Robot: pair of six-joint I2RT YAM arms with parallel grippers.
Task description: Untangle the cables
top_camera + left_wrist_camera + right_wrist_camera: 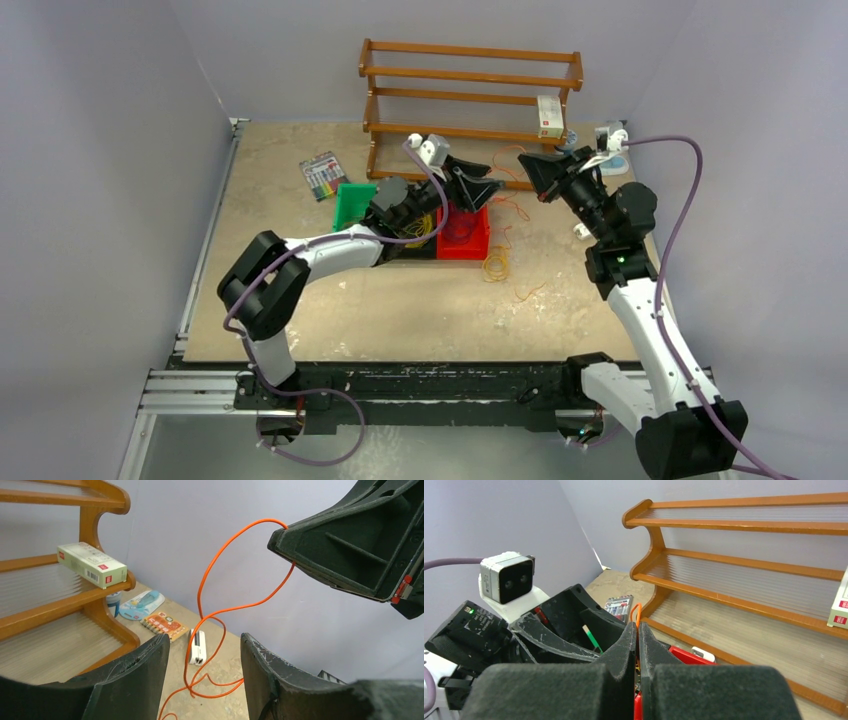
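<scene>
While right jaws clamp shut on orange cable (199, 592), left jaws stand half open, empty, cable hanging between them.

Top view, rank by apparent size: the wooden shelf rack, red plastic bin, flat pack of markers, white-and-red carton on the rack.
1. Wooden shelf rack.
2. Red plastic bin, partly hidden.
3 and 4. Flat pack of markers and white-and-red carton: near alike, markers perhaps slightly larger.
</scene>
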